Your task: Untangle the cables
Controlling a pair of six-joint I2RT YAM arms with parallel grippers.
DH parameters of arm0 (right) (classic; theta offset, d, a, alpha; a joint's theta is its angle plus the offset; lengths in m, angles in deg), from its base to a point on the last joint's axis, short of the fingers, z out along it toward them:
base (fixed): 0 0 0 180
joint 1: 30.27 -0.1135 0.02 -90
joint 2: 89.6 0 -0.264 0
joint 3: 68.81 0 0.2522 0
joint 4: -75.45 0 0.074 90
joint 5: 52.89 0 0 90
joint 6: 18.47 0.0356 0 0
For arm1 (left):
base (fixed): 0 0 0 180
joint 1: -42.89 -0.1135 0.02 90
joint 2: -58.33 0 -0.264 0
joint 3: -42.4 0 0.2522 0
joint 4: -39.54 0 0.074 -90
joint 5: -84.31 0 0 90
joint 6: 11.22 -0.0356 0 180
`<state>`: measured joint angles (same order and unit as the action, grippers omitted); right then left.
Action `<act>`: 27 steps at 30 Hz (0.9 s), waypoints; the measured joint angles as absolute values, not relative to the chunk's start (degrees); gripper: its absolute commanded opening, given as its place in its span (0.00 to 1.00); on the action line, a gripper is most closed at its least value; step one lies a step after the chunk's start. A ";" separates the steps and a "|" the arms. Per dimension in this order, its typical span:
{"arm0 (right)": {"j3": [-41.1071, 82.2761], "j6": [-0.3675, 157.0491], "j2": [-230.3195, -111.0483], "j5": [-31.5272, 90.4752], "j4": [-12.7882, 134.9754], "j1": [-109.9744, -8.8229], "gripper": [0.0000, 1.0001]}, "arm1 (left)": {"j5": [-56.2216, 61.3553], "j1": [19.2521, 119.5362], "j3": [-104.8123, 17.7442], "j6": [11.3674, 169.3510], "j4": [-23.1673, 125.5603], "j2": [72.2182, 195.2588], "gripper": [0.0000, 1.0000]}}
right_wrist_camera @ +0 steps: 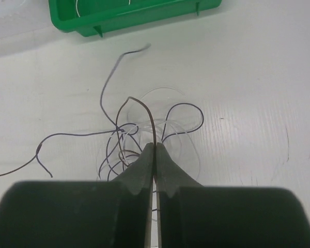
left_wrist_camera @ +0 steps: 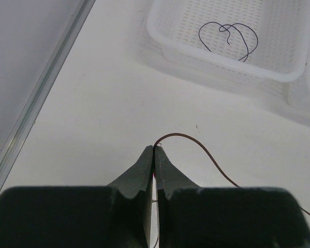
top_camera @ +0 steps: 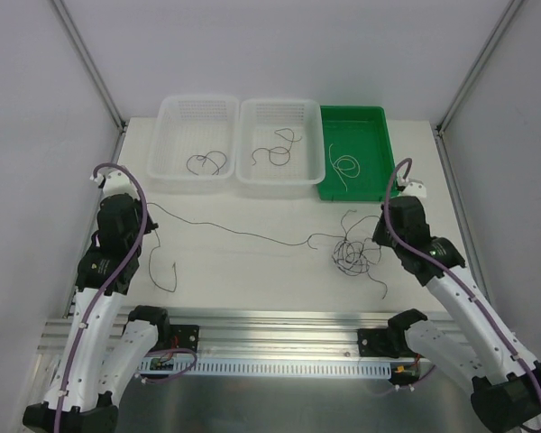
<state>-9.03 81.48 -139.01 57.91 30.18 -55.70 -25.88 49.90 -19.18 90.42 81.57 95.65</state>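
A clump of thin dark, brownish and white cables (top_camera: 354,253) lies on the table right of centre. One long brown strand (top_camera: 243,232) runs from it leftward to my left gripper (top_camera: 148,213). In the left wrist view my left gripper (left_wrist_camera: 154,149) is shut on that strand partway along. My right gripper (top_camera: 380,237) is at the clump's right edge. In the right wrist view it (right_wrist_camera: 155,145) is shut on a brownish strand (right_wrist_camera: 147,111) rising out of the clump (right_wrist_camera: 121,142).
Two clear baskets stand at the back: the left (top_camera: 171,113) holds a dark cable (top_camera: 207,164), the middle (top_camera: 316,113) a brownish one (top_camera: 278,149). A green tray (top_camera: 379,117) holds a white cable (top_camera: 345,167). The tail of the strand (top_camera: 169,271) in my left gripper hangs near the left arm.
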 measured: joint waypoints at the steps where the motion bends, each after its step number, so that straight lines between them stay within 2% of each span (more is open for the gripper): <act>1: -9.38 81.74 -137.61 57.30 29.57 -54.76 0.01 | -25.88 49.59 -19.20 90.59 81.62 95.67 0.00; 5: -10.43 81.88 -136.10 52.01 28.37 -53.12 0.09 | -24.74 48.26 -19.18 91.45 81.68 95.37 0.00; 6: -10.65 81.85 -136.74 50.00 28.46 -53.12 0.22 | -23.69 48.06 -19.11 91.49 81.57 95.08 0.00; 8: -11.67 81.79 -138.46 45.82 29.40 -53.15 0.39 | -21.95 48.04 -18.39 91.49 80.96 94.12 0.00; 9: -12.57 81.61 -139.80 43.79 30.05 -53.25 0.51 | -20.68 48.04 -18.00 91.47 80.92 93.66 0.00; 11: -14.30 81.31 -142.31 40.30 30.55 -53.84 0.62 | -19.19 48.04 -17.25 91.40 80.61 92.88 0.00; 14: -14.87 80.67 -145.39 38.35 30.86 -57.08 0.73 | -17.18 48.04 -16.77 91.34 80.48 92.96 0.00; 18: -13.10 80.26 -148.76 39.22 31.28 -61.54 0.80 | -14.69 48.04 -16.53 91.27 80.44 94.14 0.00; 27: -5.29 82.01 -165.09 45.06 37.29 -66.28 0.81 | -13.05 48.04 -16.42 91.16 80.06 95.22 0.00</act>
<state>-5.29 82.01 -165.09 45.06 37.29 -66.28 -13.05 48.04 -16.42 91.16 80.06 95.22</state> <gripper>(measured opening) 0.813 0.007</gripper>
